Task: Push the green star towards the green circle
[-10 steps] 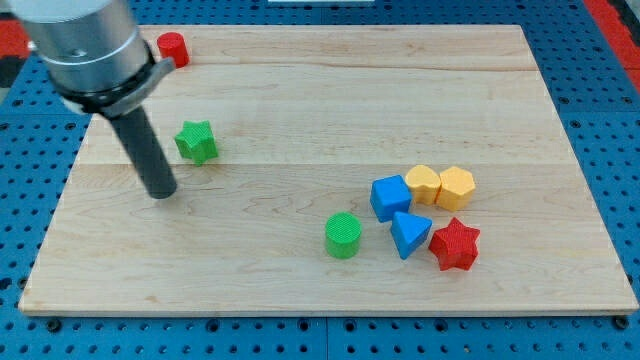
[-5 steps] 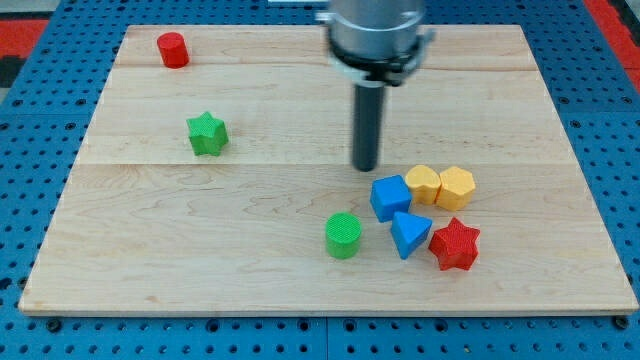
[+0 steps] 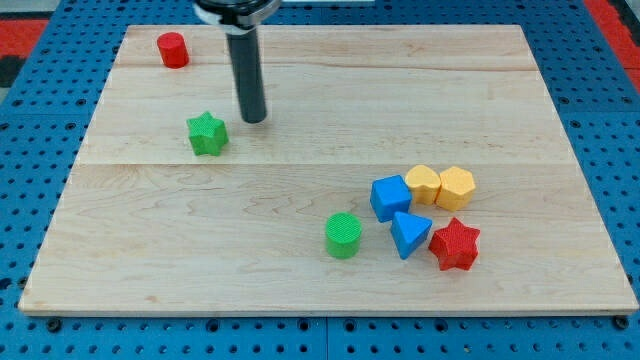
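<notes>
tip sat just right of and above green star, apart | green circle well off toward view's bottom right | red cylinder at top left | blue cube, blue triangle, red star, two yellow blocks clustered right of circle

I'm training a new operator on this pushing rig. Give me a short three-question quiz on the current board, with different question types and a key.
1. True or false: my tip is touching the green star.
2. Multiple choice: Which block lies nearest the green circle? A) red cylinder B) blue cube C) red star
3. Fill in: my tip stands to the view's upper ______ of the green star.

Key
1. False; a small gap of bare board shows between them.
2. B.
3. Right.
</notes>
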